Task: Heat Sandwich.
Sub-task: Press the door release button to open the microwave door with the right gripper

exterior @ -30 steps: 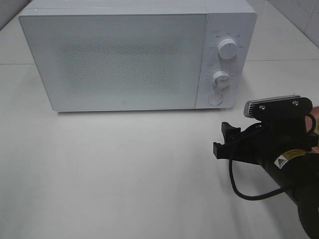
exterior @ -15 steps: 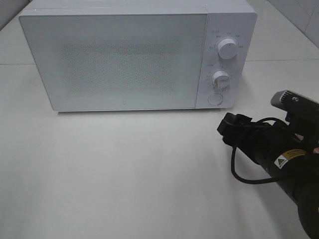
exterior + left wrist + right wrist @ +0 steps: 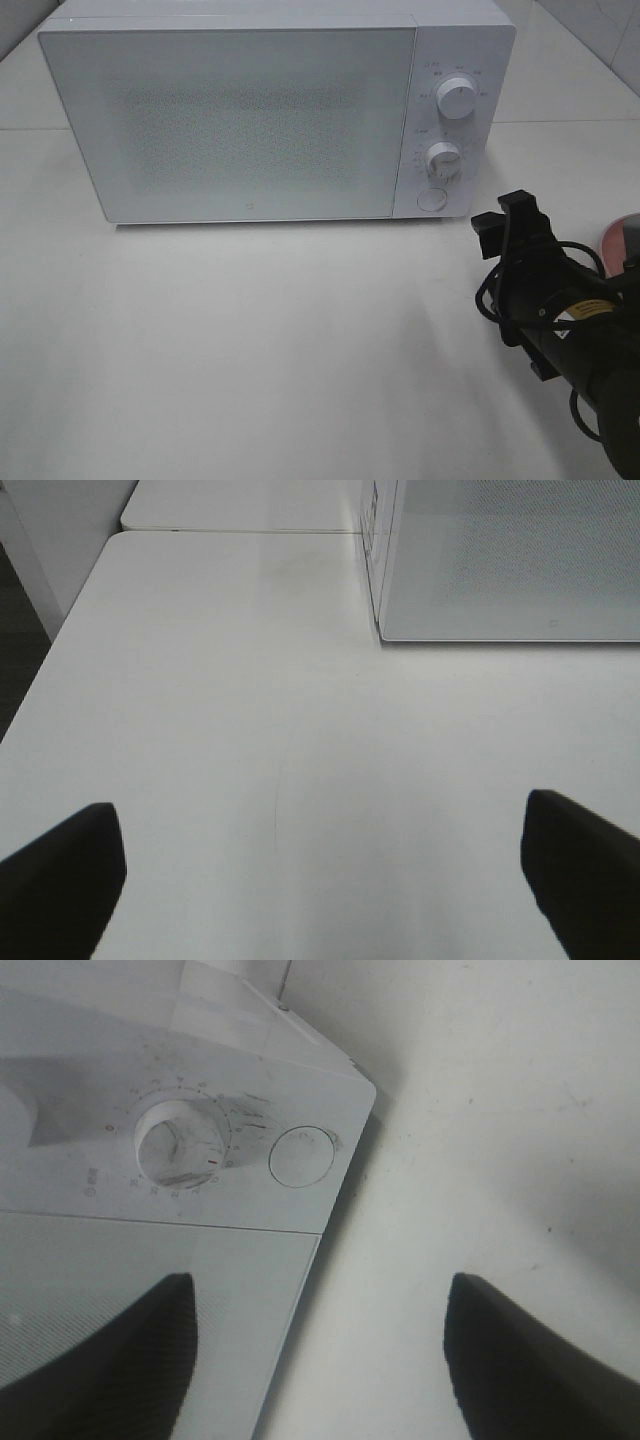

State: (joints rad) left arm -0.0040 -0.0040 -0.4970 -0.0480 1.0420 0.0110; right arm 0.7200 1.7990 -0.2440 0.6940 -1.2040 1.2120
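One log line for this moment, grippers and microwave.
white box microwave: shut | right gripper: open, empty, near round white button | left gripper: open, empty

White table (image 3: 250, 330): matte, built of panels, with a seam running across its far part. Lighting soft and even, shadows faint. Pale tiled wall (image 3: 612, 30) at the far right corner. Dark floor (image 3: 12, 650) beyond the table's left edge; beside it a white upright panel (image 3: 60, 540), possibly a wall.

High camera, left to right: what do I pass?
Microwave door → knobs → right gripper → pink plate, just showing at the edge.
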